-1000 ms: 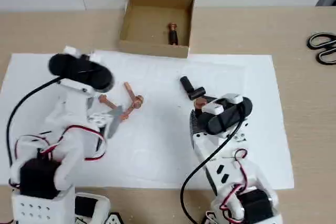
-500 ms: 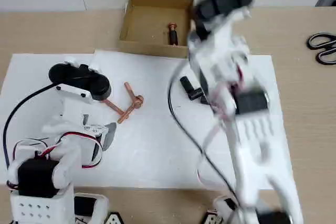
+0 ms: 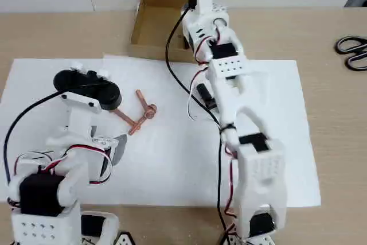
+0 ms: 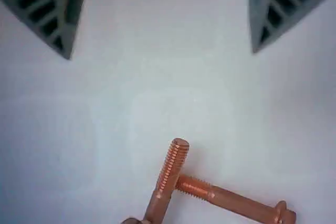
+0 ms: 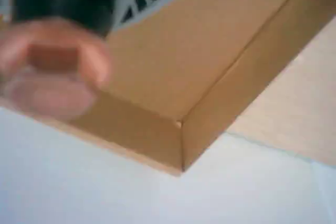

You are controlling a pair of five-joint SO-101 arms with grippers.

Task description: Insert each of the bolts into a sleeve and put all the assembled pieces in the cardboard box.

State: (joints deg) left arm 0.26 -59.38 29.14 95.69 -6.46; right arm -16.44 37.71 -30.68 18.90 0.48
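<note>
- the right gripper (image 5: 63, 35) looks clamped on an assembled piece (image 5: 52, 64), a copper bolt head with a black sleeve behind it. it is blurred, so i judge this more than i see it.
- the relation that matters: in the right wrist view the piece hangs about over the near wall of the cardboard box (image 5: 136, 135), close to a corner, with the box floor just beyond. the high view shows the right arm stretched out, its end above the right side of the box (image 3: 157, 27). i think the next move is a short push forward, then release.
- i cannot tell surely how the long axis of the piece lies.
- the left gripper (image 4: 160, 53) has its fingers (image 4: 50, 9) wide apart and holds nothing. it hangs over the white paper (image 3: 172, 164).
- three loose bolts (image 3: 140, 113) lie just in front of it. the left arm is the nearer one to them.
- the left wrist view shows that the threaded end of one bolt (image 4: 168, 179) lies across the thread of another bolt (image 4: 231, 203). the high view shows them at a wide angle.
- the high view also shows a spare sleeve (image 3: 202, 92) beside the right arm, partly hidden, and scissors (image 3: 351, 50) far at the side.
</note>
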